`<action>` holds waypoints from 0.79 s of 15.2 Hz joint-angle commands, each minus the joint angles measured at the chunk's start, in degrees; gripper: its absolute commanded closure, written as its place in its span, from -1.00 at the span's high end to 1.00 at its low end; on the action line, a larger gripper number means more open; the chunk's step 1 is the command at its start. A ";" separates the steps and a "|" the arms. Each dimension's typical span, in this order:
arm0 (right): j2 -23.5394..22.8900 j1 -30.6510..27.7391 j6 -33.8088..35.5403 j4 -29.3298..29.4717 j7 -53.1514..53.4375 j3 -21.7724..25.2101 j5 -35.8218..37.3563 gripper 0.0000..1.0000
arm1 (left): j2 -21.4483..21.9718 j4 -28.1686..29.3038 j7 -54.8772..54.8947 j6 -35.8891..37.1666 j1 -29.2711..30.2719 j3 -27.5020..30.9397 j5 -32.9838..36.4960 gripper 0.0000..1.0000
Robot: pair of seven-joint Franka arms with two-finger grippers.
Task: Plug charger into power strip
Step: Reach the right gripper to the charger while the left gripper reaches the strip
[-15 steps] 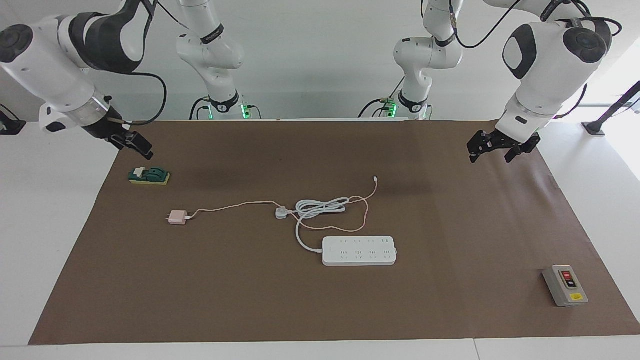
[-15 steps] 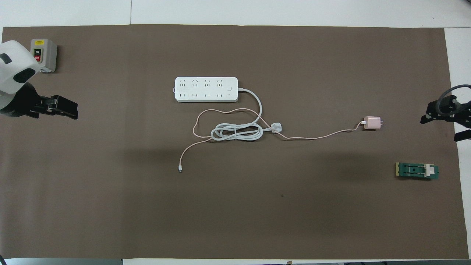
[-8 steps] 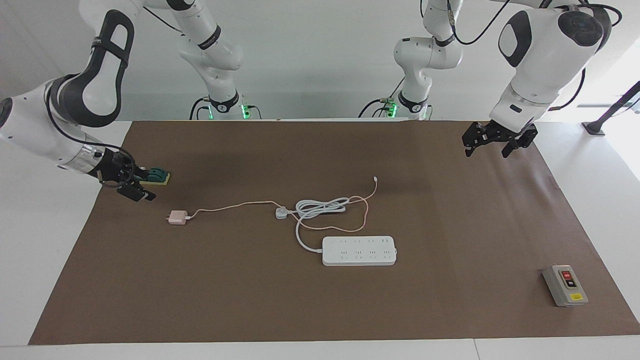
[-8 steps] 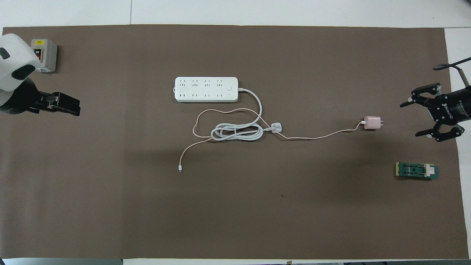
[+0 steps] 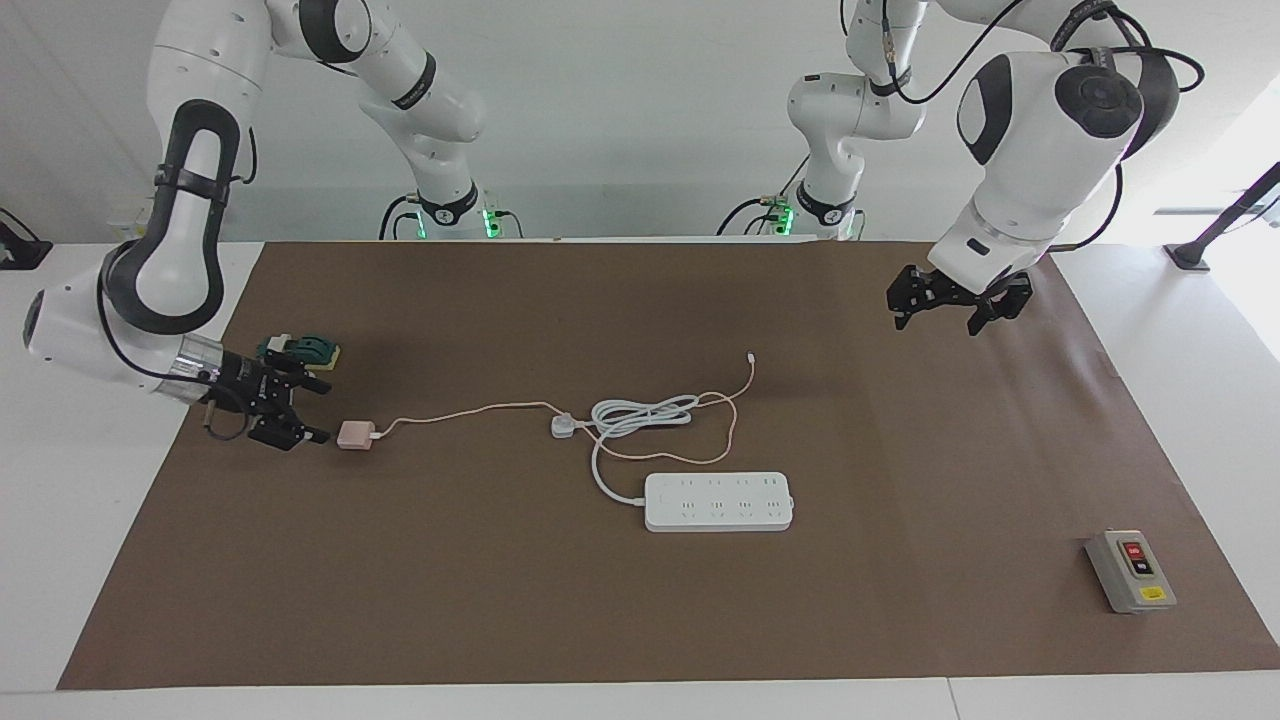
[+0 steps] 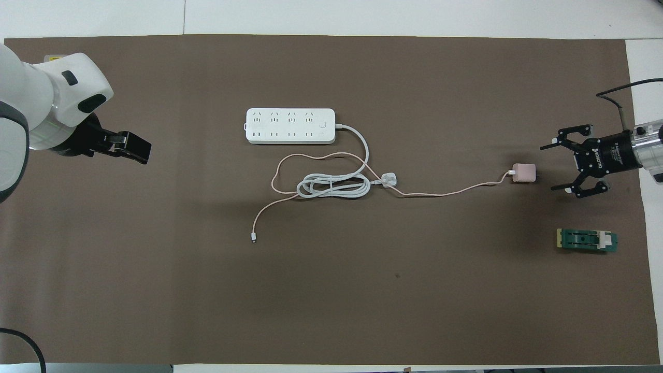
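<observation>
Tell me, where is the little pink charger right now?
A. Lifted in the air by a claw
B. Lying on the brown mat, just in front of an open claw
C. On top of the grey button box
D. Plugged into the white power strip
B: the charger lies flat on the mat, and the right claw sits open just beside it, not yet gripping; the power strip lies apart.

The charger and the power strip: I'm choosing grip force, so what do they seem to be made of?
The charger looks like smooth pale pink moulded plastic, its cable thin and limp, probably rubbery. The power strip looks like hard white plastic with a matte, even face and rounded corners. Neither material can be confirmed by sight.
</observation>
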State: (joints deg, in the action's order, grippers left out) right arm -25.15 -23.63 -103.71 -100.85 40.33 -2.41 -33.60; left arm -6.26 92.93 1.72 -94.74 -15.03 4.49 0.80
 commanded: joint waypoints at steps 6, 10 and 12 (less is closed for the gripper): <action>-4.11 -0.01 -3.60 -2.06 0.54 -0.13 -6.65 1.00 | -0.24 -2.57 -0.50 0.78 -0.88 0.52 -1.23 1.00; -4.90 -0.01 -5.45 -3.03 -0.60 -0.13 -8.14 1.00 | 0.38 -3.19 0.03 4.92 -0.79 0.17 -11.32 1.00; -5.34 -0.01 -5.63 -3.03 -1.92 -0.05 -8.23 0.96 | 0.29 -3.11 2.74 5.01 -0.44 0.43 -19.82 1.00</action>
State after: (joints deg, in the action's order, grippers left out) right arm -30.19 -23.57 -108.07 -103.07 40.28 -2.40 -40.20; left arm -6.13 90.30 1.96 -91.32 -15.51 4.28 -12.42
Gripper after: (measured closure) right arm 0.004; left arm 0.000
